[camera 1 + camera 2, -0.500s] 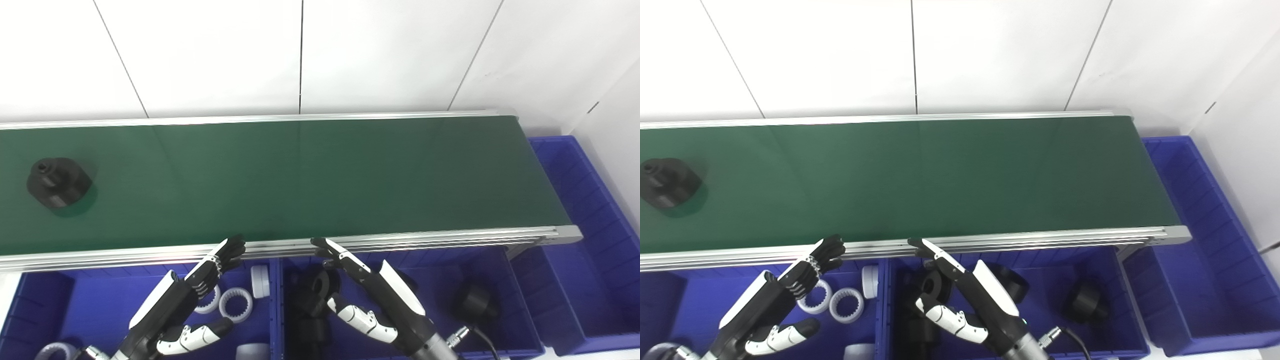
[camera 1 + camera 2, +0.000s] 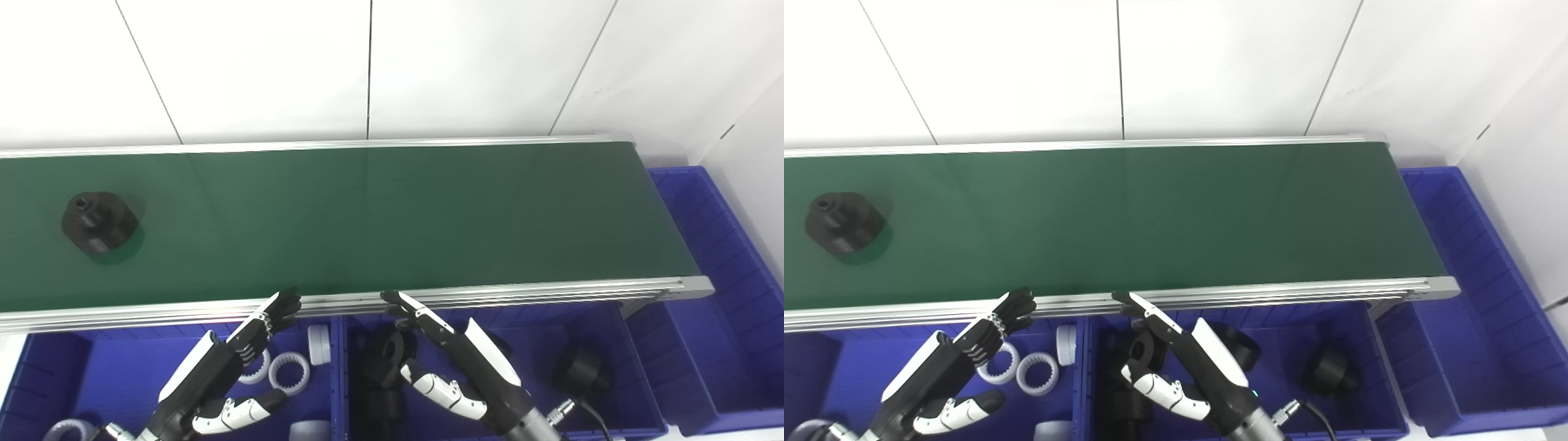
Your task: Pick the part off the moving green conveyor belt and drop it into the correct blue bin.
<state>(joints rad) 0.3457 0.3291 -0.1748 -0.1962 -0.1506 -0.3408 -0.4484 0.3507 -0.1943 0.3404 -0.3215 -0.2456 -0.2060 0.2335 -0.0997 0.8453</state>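
A black round part (image 2: 98, 222) with a raised hub rides on the green conveyor belt (image 2: 380, 214) near its far left end; it also shows in the right eye view (image 2: 843, 222). My left hand (image 2: 229, 367) is open and empty, fingertips at the belt's near rail, above the left blue bin (image 2: 116, 373) that holds white rings. My right hand (image 2: 453, 361) is open and empty, fingertips at the rail, above the middle blue bin (image 2: 539, 343) that holds black parts. Both hands are well to the right of the part.
White toothed rings (image 2: 288, 370) lie in the left bin. Black parts (image 2: 582, 367) lie in the middle bin. A third blue bin (image 2: 729, 294) stands past the belt's right end. A white tiled wall rises behind the belt.
The black part has travelled to the right along the belt. Both hands have stayed where they were.
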